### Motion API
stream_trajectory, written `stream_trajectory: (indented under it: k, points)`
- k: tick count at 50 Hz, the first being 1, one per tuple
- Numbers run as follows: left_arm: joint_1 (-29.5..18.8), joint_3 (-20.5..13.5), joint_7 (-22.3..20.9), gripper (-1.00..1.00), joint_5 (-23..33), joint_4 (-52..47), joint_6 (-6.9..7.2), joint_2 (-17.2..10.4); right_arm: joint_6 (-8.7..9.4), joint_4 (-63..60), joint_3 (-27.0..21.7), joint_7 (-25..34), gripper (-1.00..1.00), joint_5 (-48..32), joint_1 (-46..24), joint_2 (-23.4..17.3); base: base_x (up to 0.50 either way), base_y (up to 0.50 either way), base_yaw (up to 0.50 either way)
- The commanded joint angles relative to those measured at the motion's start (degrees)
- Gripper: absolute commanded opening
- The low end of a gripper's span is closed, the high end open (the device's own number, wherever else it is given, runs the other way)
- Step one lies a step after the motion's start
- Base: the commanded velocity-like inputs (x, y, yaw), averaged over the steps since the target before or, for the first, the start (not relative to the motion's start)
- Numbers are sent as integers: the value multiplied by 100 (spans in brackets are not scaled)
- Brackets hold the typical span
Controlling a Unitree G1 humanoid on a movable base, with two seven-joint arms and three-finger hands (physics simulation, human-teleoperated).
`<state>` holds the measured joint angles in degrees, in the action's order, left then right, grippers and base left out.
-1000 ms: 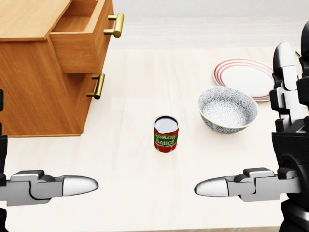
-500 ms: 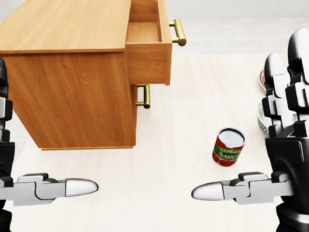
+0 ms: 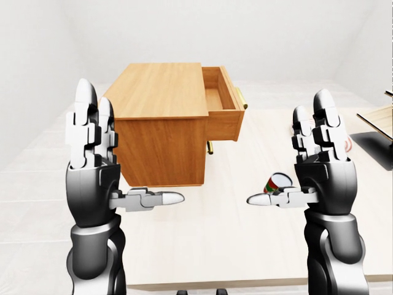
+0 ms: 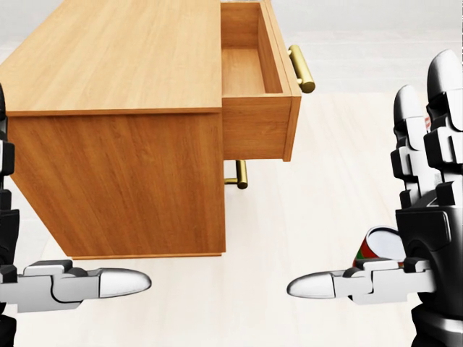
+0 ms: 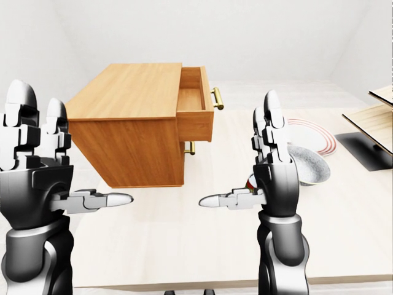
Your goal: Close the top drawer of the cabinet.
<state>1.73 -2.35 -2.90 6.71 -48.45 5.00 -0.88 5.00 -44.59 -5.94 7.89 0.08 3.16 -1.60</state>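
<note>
A wooden cabinet (image 4: 116, 137) stands on a pale table (image 3: 245, 233), filling the upper left of the head view. Its top drawer (image 4: 257, 87) is pulled out toward the view's right, open and showing a bare wooden inside, with a brass handle (image 4: 302, 69) on its face. Below it a second brass handle (image 4: 239, 175) peeks out from under the open drawer; that lower drawer sits flush with the cabinet. Both robot hands are raised over the table, palms facing each other, touching nothing. The left hand (image 3: 92, 160) is at the left of the left-eye view, two fingers upright and spread from the thumb (image 3: 150, 198), which points sideways toward the middle. The right hand (image 3: 322, 163) mirrors it at the right, fingers upright and apart, thumb (image 3: 276, 198) pointing inward. Neither hand is near the drawer; both are lower in the views than the cabinet. A tomato sauce can (image 3: 277, 182) stands upright on the table, partly hidden behind the right hand. In the right-eye view a patterned bowl (image 5: 310, 165) sits to the right of that hand, with a red-rimmed plate (image 5: 310, 135) just above it.
</note>
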Motion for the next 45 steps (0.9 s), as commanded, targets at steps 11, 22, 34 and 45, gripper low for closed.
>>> stream_trajectory:
  k: [11,22,34,45]
  points:
    - [-7,3,-14,100,2,66,0,-22,0,81,-10,1,100,-32,-50,-33,39,-17,0]
    - [80,-70,-47,100,-64,350,0,-10,0,131,12,76,100,19,6,-30,38,-7,0]
    - [256,-78,-22,100,-65,528,0,18,0,296,-89,-166,100,-85,-100,17,9,-1,0]
    - [348,-50,-35,100,-52,519,0,42,0,427,-196,-321,100,25,-284,-33,0,0,0]
